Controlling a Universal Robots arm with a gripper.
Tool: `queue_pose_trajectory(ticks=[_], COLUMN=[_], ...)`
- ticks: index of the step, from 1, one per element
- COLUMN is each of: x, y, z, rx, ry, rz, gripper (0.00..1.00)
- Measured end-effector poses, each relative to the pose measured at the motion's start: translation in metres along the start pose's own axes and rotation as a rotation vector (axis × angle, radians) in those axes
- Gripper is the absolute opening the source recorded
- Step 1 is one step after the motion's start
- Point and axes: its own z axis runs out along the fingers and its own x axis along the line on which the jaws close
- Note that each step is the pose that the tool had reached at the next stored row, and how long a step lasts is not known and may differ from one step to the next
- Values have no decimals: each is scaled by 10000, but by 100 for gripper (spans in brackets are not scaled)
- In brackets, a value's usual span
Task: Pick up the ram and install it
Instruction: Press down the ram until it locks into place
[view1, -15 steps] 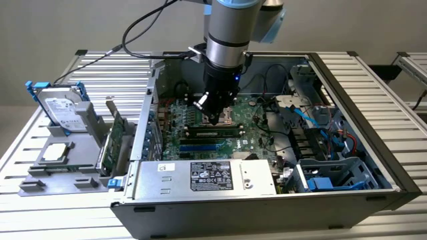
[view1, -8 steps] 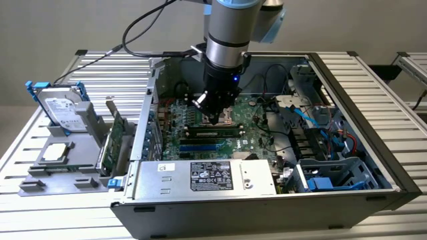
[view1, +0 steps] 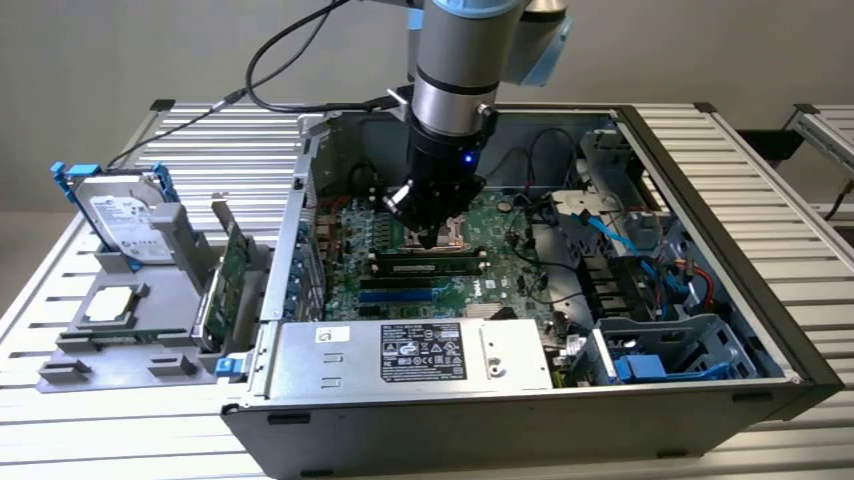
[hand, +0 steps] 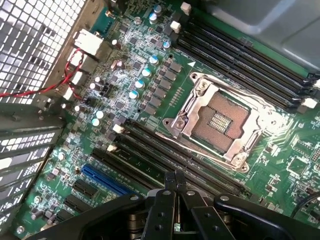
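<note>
The black two-fingered claw is fully closed, fingers pressed flat together, and holds nothing. It reaches down into the open dark-grey metal computer case, which stands on the slatted aluminium desk.

In the exterior view the ram, a long thin green stick with dark chips, stands on edge in a slot of the green motherboard, directly under the claw's tip. I cannot tell whether the tip touches its top edge or sits just above it, nor whether both ends are latched.

In the wrist view the claw points down between rows of long black plastic memory slots, with the open silver-framed processor socket just beside it.

The main risks, as I judge them:
- The narrow closed tip could slide off the thin edge of the stick and strike the bare socket contacts or the small capacitors nearby.
- A push at one point could seat one end and leave the other tilted up.
- Pressure on a stick misaligned with the slot key could crack it or flex the board.
</note>
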Motion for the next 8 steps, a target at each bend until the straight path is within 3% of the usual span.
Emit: queue_pose_trajectory(ticks=[8], x=[0], y=[0], z=[0], rx=[-10], ry=[-90], rz=[918], gripper=[11])
